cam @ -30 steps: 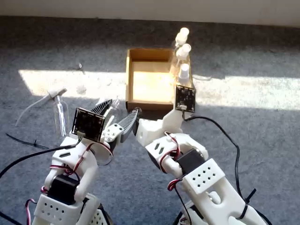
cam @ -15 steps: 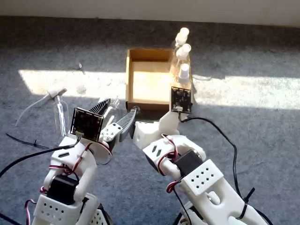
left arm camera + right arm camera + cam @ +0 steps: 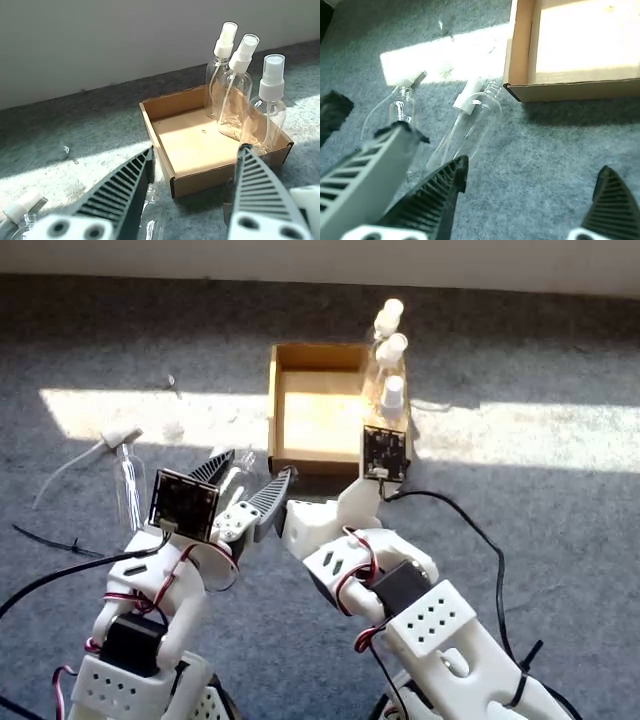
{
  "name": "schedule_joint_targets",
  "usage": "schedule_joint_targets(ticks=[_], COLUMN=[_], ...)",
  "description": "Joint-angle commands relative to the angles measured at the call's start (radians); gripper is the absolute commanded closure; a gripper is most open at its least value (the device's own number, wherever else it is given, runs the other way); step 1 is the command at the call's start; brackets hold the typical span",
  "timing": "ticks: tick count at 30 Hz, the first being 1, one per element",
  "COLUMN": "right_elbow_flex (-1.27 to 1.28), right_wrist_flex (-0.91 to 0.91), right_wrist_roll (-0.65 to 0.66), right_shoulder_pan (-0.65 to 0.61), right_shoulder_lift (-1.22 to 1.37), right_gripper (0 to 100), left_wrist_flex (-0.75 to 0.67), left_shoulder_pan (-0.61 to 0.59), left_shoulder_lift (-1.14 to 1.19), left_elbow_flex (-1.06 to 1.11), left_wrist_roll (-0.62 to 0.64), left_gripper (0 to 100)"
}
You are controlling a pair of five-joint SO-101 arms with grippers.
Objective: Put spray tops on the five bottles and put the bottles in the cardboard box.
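1. Far-left bottle (image 3: 130,488): clear, lying on the grey carpet (image 3: 520,540). A white spray top (image 3: 120,437) sits at its neck, with the tube curving outside the bottle.
2. Left gripper (image 3: 258,464): jaws spread wide, holding nothing, poised above item 3.
3. Second bottle (image 3: 470,125): clear, lying on the carpet with its neck near the box's front corner. A loose white top (image 3: 467,96) rests against its shoulder.
4. Cardboard box (image 3: 273,405): shallow and open, with its floor in sunlight.
5. Three upright bottles (image 3: 239,95): spray tops fitted, standing in a row along the box's right side.
6. Right gripper (image 3: 534,167): jaws wide apart and empty, above the carpet just in front of the box.
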Motion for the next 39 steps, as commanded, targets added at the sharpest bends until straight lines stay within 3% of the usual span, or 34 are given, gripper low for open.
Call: schedule_joint_targets(ticks=[1,7,11,17,29,39], right_elbow_flex=[-0.001,0.038,0.039,0.041,0.041,0.041], right_wrist_flex=[-0.016,-0.016,-0.016,-0.016,-0.022,-0.022], right_wrist_roll=[-0.002,0.000,-0.002,-0.002,-0.002,0.002], right_shoulder_pan=[-0.021,-0.005,0.119,0.265,0.266,0.266], right_shoulder_lift=[0.002,0.002,0.002,0.008,0.010,0.010], right_gripper=[65.2,65.2,65.2,65.2,65.2,65.2], left_wrist_flex=[0.002,0.006,0.003,0.000,-0.144,-0.150], left_shoulder_pan=[-0.070,-0.255,-0.346,-0.349,-0.358,-0.346], left_shoulder_lift=[-0.004,-0.001,0.002,-0.007,-0.321,-0.285], left_elbow_flex=[-0.042,-0.042,-0.028,-0.004,0.272,0.277], left_wrist_roll=[-0.003,-0.003,-0.003,-0.003,-0.009,-0.011], left_gripper=[75,75,75,75,74,74])
